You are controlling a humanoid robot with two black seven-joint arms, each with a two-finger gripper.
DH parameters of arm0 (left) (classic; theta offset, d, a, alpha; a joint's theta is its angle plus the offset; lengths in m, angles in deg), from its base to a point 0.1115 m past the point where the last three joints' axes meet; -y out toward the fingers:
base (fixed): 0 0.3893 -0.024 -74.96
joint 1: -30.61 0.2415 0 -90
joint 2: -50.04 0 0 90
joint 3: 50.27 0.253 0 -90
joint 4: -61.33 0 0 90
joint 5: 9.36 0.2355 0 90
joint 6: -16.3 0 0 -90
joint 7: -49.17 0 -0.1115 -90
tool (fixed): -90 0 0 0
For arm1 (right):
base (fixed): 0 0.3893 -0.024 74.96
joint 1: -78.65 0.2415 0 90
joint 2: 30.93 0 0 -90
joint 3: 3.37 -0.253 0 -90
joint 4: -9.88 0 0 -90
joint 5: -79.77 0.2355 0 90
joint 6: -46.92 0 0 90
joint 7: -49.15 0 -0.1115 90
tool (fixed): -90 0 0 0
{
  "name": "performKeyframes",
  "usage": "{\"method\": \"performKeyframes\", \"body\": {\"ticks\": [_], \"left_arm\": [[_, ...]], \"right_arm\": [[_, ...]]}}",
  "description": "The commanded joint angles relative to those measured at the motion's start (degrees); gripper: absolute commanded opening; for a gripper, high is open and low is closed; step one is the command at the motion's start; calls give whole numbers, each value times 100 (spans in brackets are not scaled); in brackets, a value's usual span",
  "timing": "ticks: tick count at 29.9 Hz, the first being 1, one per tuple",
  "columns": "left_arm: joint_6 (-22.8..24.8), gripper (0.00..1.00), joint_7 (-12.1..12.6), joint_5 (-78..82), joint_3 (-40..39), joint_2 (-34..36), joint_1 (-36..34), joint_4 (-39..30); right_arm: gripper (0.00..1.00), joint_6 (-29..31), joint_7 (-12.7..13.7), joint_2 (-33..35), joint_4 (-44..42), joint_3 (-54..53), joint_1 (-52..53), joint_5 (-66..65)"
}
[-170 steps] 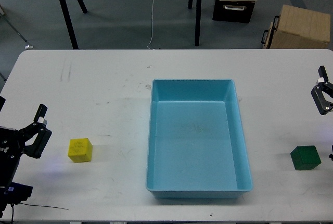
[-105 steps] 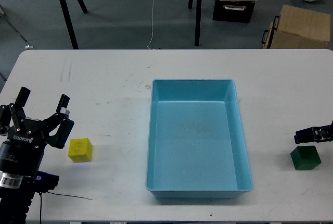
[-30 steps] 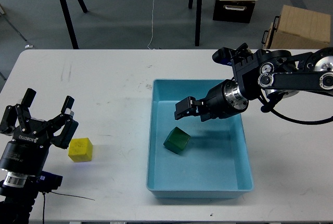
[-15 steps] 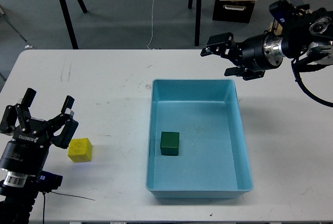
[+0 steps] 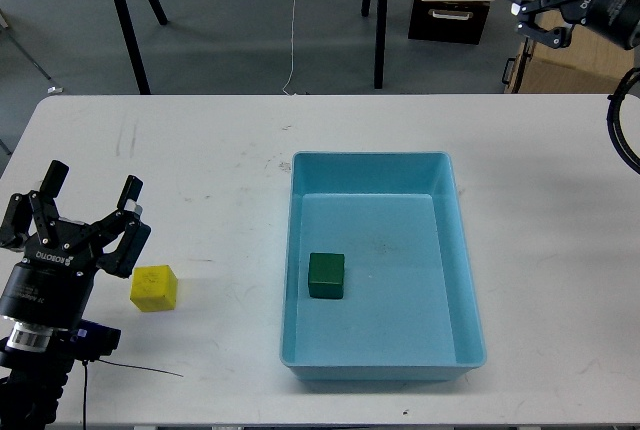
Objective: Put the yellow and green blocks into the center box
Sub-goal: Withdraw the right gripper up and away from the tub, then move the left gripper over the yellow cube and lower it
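Your green block (image 5: 326, 276) sits in the tray (image 5: 470, 280). The yellow block (image 5: 154, 288) lies beside your left gripper (image 5: 88, 212), fingers apart. Your right gripper (image 5: 545, 8): fingers apart, empty.

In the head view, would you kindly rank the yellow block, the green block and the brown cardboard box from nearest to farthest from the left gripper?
From the left gripper:
1. Yellow block, on the table just to its right.
2. Green block, in the blue tray, left side.
3. Brown cardboard box, on the floor, far right.

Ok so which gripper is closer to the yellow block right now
Left. The left gripper is open just up and left of the yellow block; the right gripper is far off at the top right, beyond the table.
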Motion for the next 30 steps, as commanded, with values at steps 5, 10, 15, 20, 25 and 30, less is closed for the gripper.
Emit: {"method": "performKeyframes", "body": {"ticks": [5, 10, 15, 20, 25, 30], "left_arm": [[0, 100, -3, 0, -10, -7, -40, -6], [0, 100, -3, 9, -1, -7, -40, -6], [0, 100, -81, 0, -176, 63, -75, -7], [0, 100, -863, 9, -247, 55, -216, -50], [0, 100, -873, 0, -414, 107, -216, -77], [0, 100, -925, -79, -581, 468, -374, 204]], "right_arm": [[100, 1, -311, -20, 1018, -2037, -2729, 569], [100, 1, -311, -116, 2460, -3963, -5128, 596], [100, 1, -276, -678, 2972, -4309, -6248, 631], [100, 1, -267, -688, 2814, -3993, -6249, 587], [100, 1, -276, -600, 2832, -3930, -6240, 587], [100, 1, -285, -311, 2823, -3930, -6284, 587]]}}
